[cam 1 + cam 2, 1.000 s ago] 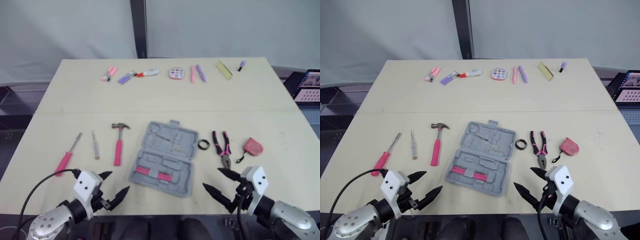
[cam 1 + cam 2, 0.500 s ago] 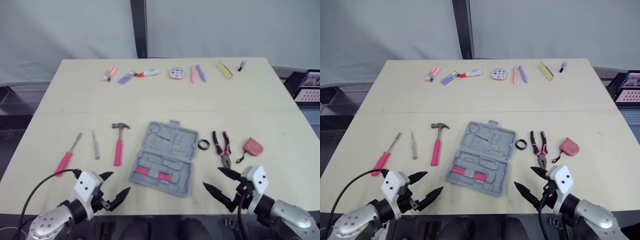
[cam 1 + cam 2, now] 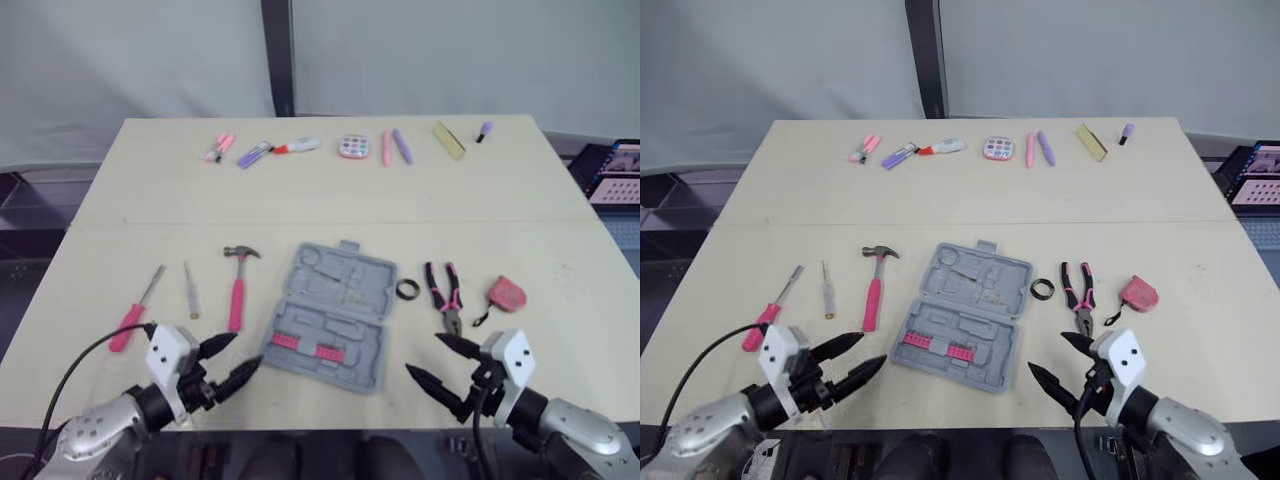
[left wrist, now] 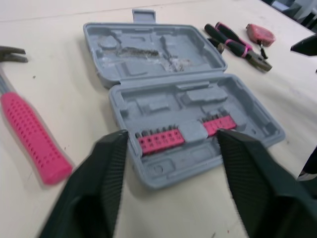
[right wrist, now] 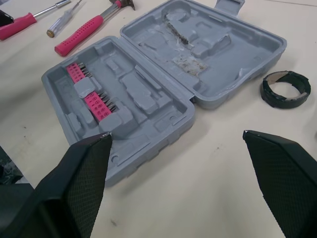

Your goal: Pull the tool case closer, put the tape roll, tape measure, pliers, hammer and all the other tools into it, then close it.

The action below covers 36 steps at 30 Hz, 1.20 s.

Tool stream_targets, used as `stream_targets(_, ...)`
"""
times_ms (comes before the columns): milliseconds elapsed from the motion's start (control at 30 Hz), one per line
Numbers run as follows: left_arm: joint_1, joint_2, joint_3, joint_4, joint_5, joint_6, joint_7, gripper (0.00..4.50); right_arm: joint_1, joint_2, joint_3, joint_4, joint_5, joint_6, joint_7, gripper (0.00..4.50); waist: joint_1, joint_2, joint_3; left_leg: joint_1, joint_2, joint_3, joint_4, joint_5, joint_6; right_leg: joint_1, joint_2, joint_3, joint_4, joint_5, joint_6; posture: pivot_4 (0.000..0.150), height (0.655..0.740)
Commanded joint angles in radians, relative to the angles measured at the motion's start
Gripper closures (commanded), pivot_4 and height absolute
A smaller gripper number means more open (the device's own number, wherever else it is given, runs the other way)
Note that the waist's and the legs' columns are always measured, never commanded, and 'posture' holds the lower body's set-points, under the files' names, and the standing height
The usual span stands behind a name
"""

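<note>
Packing barely begun: tool case (image 3: 330, 318) open and flat in the middle of the desk (image 3: 520, 200), not yet pulled closer.
Inside, just pink bit strips (image 4: 157, 139). Loose on its right: tape roll (image 3: 407, 290), pliers (image 3: 444, 297), tape measure (image 3: 505, 293); on its left: hammer (image 3: 237, 287), pink screwdriver (image 3: 133, 314), slim screwdriver (image 3: 190, 292). Left tool (image 3: 248, 350) spread wide, empty, tips close by the case's near left corner; right tool (image 3: 422, 355) likewise wide and empty, off its near right. Seemingly left to do: pulling, loading everything, closing.
</note>
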Motion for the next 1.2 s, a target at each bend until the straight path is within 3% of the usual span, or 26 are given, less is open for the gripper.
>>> stream_targets(33,-0.089,0.026,0.003,0.040,-0.025,0.055,0.019,3.31,-0.039,0.002,0.004,0.012,-0.012,-0.004,-0.010,1.86,-0.001,0.000,0.000,0.000,0.000,0.000,0.000,0.000,0.000,0.000,0.000,0.000,0.000,0.000,0.000,0.150,0.7400)
stream_targets(100,-0.145,0.044,-0.005,0.079,-0.023,0.075,0.006,4.36,-0.065,0.000,0.010,0.025,-0.024,0.002,-0.018,2.91,-0.001,0.000,0.000,0.000,0.000,0.000,0.000,0.000,0.000,0.000,0.000,0.000,0.001,0.000,0.000,0.150,0.7400)
stream_targets(200,-0.235,0.077,-0.031,0.149,-0.002,0.094,-0.013,4.50,-0.095,-0.001,0.018,0.038,-0.043,0.006,-0.026,4.47,-0.002,0.000,0.000,0.000,0.000,0.000,0.000,0.000,0.000,-0.001,0.000,0.000,0.002,0.000,0.000,0.150,0.7400)
stream_targets(333,-0.407,0.167,-0.139,0.294,0.070,0.150,-0.059,4.50,-0.154,0.000,0.040,0.050,-0.077,0.041,-0.056,4.47,-0.003,0.000,0.000,0.000,-0.001,0.000,0.001,0.000,0.000,-0.002,0.000,0.000,0.003,0.000,0.000,0.150,0.7400)
stream_targets(600,-0.646,0.199,-0.278,0.618,0.202,0.007,-0.212,4.50,-0.251,-0.018,0.097,0.065,-0.132,0.204,-0.129,4.47,-0.006,0.000,0.000,-0.001,-0.002,0.000,0.001,0.000,0.000,-0.007,-0.001,0.000,0.014,0.000,0.000,0.150,0.7400)
stream_targets(867,-0.782,0.155,-0.373,0.828,0.301,-0.068,-0.292,4.50,-0.321,-0.008,0.180,0.123,-0.183,0.211,-0.125,4.47,-0.026,0.000,0.000,-0.004,-0.002,0.001,0.002,0.000,0.000,-0.012,-0.001,0.000,0.020,0.000,0.000,0.150,0.7400)
stream_targets(1200,-0.857,0.098,-0.424,0.940,0.382,-0.129,-0.329,4.50,-0.405,0.014,0.270,0.207,-0.252,0.189,-0.120,4.47,-0.028,-0.001,0.000,-0.004,-0.003,0.001,0.003,0.000,0.000,-0.017,-0.002,0.000,0.030,0.000,0.000,0.150,0.7400)
